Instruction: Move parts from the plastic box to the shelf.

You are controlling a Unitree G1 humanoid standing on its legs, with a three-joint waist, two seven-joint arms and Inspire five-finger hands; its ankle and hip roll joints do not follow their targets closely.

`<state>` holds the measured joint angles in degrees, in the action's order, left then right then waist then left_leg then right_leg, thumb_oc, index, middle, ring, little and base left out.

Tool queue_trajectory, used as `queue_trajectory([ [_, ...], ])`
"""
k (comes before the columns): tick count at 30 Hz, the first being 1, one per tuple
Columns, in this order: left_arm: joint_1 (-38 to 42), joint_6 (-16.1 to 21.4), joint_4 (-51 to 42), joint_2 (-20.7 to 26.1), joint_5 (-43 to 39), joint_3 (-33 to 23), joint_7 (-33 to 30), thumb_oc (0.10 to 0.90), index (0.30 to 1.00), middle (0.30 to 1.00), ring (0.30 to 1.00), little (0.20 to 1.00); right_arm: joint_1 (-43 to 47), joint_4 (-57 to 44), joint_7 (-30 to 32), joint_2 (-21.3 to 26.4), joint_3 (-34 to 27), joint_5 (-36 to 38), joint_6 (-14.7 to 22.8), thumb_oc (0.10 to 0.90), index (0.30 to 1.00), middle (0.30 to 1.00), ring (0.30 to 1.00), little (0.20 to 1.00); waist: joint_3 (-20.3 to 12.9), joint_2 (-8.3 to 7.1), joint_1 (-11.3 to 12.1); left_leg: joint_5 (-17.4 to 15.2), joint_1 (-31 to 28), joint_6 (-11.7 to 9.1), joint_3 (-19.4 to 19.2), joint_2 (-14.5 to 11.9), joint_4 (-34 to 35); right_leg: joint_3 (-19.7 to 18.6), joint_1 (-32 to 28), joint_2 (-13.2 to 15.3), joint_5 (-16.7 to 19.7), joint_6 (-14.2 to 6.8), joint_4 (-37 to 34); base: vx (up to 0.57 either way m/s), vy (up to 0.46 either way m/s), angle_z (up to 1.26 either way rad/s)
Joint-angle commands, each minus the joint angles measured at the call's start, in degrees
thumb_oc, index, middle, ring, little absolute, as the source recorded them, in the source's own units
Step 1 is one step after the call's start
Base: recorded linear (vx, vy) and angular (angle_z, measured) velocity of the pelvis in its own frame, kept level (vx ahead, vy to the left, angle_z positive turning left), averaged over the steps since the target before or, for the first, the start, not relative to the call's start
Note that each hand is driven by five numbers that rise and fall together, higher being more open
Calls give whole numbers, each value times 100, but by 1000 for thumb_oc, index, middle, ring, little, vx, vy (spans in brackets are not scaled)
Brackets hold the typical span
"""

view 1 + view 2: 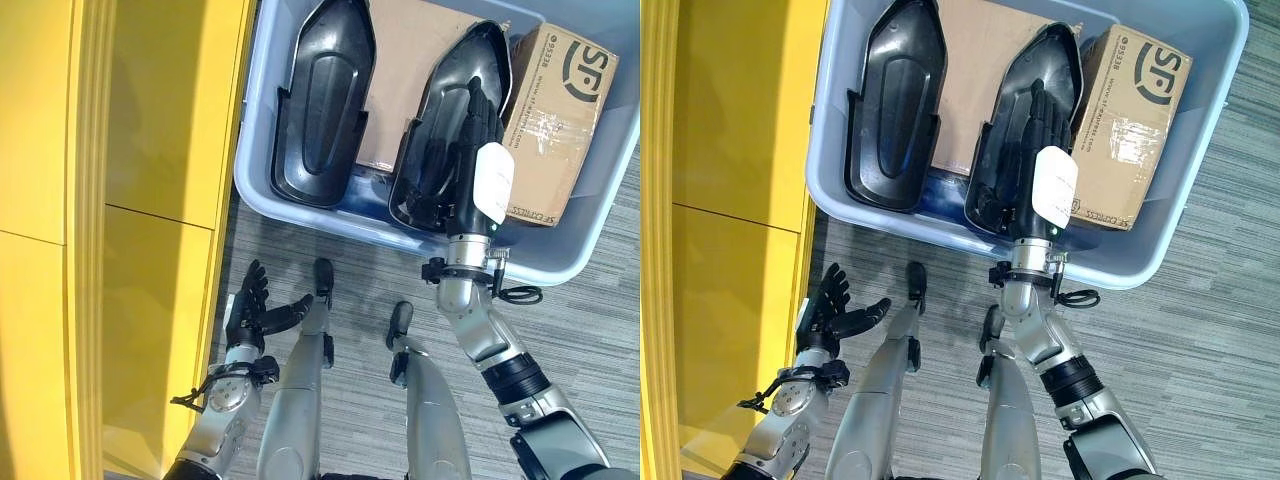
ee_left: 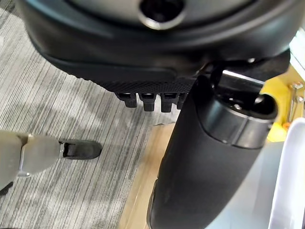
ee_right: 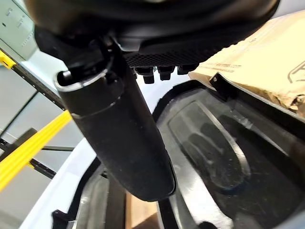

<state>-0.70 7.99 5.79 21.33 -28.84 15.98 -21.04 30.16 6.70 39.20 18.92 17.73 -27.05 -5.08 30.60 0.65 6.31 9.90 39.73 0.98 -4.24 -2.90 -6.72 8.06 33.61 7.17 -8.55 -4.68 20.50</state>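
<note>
- The yellow shelf (image 1: 150, 150) stands at the far left, beside the plastic box (image 1: 300, 215).
- The left hand (image 1: 255, 305) hangs low by the shelf, fingers spread and holding nothing; best kept clear.
- In the box, one black part (image 1: 325, 100) lies untouched.
- The right hand (image 1: 465, 160) hovers with straight fingers above the second black part (image 1: 1015, 110), not gripping it. It should curl round the rim before lifting.
- A cardboard carton (image 1: 555, 110) crowds the right side, so lift straight up.

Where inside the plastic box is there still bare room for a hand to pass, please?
Little: a dark gap between the left black part and the right black part. The right hand and cardboard box crowd the rest.
</note>
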Motion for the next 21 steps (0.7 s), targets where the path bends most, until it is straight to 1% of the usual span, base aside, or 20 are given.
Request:
queue_trajectory([
  [1,-315,315,-718,118,213,-142,-161,900,1000,1000,1000,1000,107,-893,265,232,-177,-442,499,900,1000,1000,1000,1000,-80,-36,-24,-494,341,-358,-182,-346,-627,145,-1032,160,5,-78,-842,0,0,0],
  [7,-353,296,-750,119,219,-139,-163,900,1000,1000,1000,1000,-24,-1103,191,177,-105,-322,618,900,1000,1000,1000,1000,-80,-61,-52,-497,347,-347,-177,-346,-633,145,-1046,161,14,-77,-843,0,0,0],
  [11,-374,321,-802,133,181,-120,-169,900,1000,1000,1000,1000,23,-957,187,179,-76,-211,605,900,1000,1000,1000,1000,-80,-65,-49,-494,354,-345,-170,-342,-645,149,-1037,168,23,-80,-832,0,0,0],
  [15,-366,328,-755,135,153,-96,-125,900,1000,1000,1000,1000,182,-553,151,156,-86,88,617,900,1000,1000,1000,1000,-80,-59,-21,-483,347,-346,-147,-334,-623,148,-1039,164,22,-83,-831,0,0,0],
  [17,-360,345,-733,131,100,-91,-56,900,1000,1000,1000,1000,432,-124,24,197,-74,323,571,900,1000,1000,1000,1000,-80,-40,26,-483,344,-346,-140,-333,-629,157,-1042,163,18,-80,-819,0,0,0],
  [19,-361,352,-719,128,60,-86,-41,900,1000,1000,1000,1000,582,103,-2,188,-66,537,610,900,1000,1000,1000,1000,-80,-30,53,-477,351,-348,-140,-331,-629,161,-1040,162,21,-78,-814,0,0,0],
  [20,-365,340,-702,126,64,-89,-15,900,1000,1000,1000,1000,616,178,-37,213,-55,533,592,900,1000,1000,1000,1000,-80,-27,60,-477,351,-348,-134,-331,-630,166,-1040,161,14,-76,-807,0,0,0],
  [21,-379,354,-693,113,32,-90,7,900,1000,1000,1000,1000,671,352,-93,195,-61,705,626,900,1000,1000,1000,1000,-80,-19,80,-467,342,-349,-132,-327,-614,174,-1047,162,15,-74,-811,0,0,0],
])
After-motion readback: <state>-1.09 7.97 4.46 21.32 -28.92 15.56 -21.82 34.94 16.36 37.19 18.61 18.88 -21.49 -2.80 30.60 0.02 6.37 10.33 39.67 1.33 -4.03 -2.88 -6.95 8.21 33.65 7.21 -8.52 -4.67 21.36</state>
